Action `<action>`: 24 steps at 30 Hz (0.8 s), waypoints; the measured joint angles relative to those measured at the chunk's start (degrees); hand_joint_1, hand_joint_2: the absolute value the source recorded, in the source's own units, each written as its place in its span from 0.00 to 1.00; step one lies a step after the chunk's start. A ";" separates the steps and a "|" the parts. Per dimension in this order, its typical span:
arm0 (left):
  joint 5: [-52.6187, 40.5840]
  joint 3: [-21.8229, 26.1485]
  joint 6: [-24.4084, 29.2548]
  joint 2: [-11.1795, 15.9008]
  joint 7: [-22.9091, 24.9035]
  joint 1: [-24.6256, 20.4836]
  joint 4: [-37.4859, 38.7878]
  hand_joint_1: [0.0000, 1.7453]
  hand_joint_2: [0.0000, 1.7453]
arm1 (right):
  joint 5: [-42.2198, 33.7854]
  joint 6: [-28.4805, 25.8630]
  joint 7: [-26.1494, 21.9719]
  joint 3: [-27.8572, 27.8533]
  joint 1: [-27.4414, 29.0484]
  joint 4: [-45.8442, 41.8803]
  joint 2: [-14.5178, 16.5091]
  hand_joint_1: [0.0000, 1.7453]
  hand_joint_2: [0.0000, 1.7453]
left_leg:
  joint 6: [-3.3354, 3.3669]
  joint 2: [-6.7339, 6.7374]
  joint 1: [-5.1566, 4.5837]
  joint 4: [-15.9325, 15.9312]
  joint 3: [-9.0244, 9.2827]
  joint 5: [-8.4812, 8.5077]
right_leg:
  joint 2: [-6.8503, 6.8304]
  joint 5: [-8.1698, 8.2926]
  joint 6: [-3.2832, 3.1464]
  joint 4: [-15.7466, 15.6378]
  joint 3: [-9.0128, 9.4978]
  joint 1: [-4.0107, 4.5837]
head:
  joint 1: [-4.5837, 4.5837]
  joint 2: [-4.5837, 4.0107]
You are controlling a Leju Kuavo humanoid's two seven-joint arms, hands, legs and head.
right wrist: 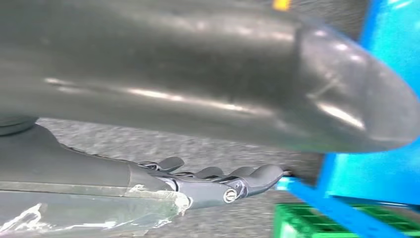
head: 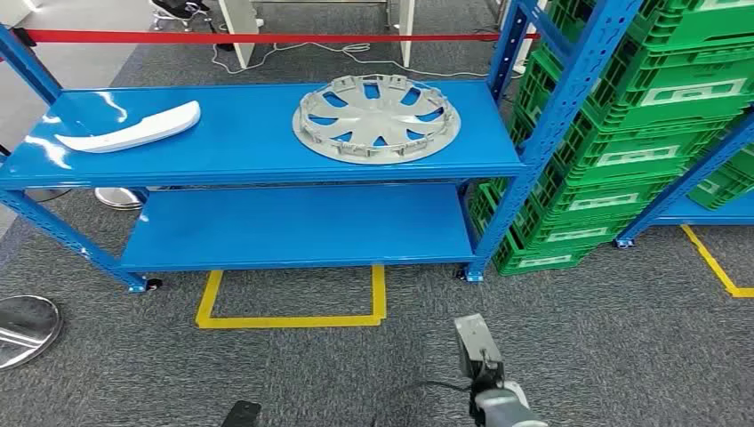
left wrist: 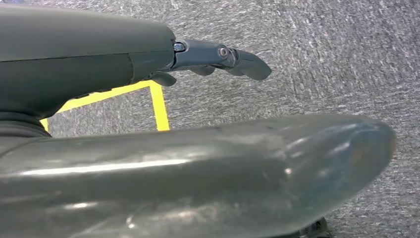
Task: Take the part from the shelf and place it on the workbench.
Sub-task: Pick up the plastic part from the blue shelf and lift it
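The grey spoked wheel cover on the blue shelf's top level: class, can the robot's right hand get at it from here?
Probably not yet. The grey spoked wheel cover lies unobstructed on the blue shelf, but the right hand hangs low over the carpet, well short of it.

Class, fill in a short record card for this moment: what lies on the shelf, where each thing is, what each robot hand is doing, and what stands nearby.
Top shelf, right part: grey wheel cover, lying flat
Top shelf, left part: white curved trim part, apart from the wheel cover
Lower shelf: bare blue board
Left hand: holds nothing, fingers extended over the grey carpet
Right hand: holds nothing, fingers extended, near a blue shelf post
Beside the shelf: stacked green crates
Floor: yellow tape outline in front of the shelf
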 joint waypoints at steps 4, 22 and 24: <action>-0.14 -0.02 0.03 0.01 0.13 -0.03 0.00 0.00 0.00 | -13.34 2.09 -2.91 4.84 0.47 -4.46 1.61 0.00 0.00 | 0.00 0.00 -0.01 0.00 -0.04 -0.01 | 0.03 0.01 0.00 0.01 -0.03 -0.01 | -0.01 0.00; -2.07 -1.45 -1.52 0.03 0.90 -0.54 0.00 0.00 0.00 | -54.39 -0.06 -0.64 75.09 14.33 -58.42 -1.83 0.00 0.00 | -0.01 0.08 -0.03 -0.01 -0.16 -0.02 | 0.11 0.03 -0.01 0.01 -0.23 -0.02 | 0.00 0.00; -2.26 -1.52 -1.52 0.03 0.90 -0.54 0.00 0.00 0.00 | -55.23 0.60 -1.22 76.61 15.06 -60.34 -2.17 0.00 0.00 | -0.01 0.08 -0.03 -0.01 -0.16 -0.02 | 0.11 0.04 -0.01 0.00 -0.22 -0.02 | 0.00 0.00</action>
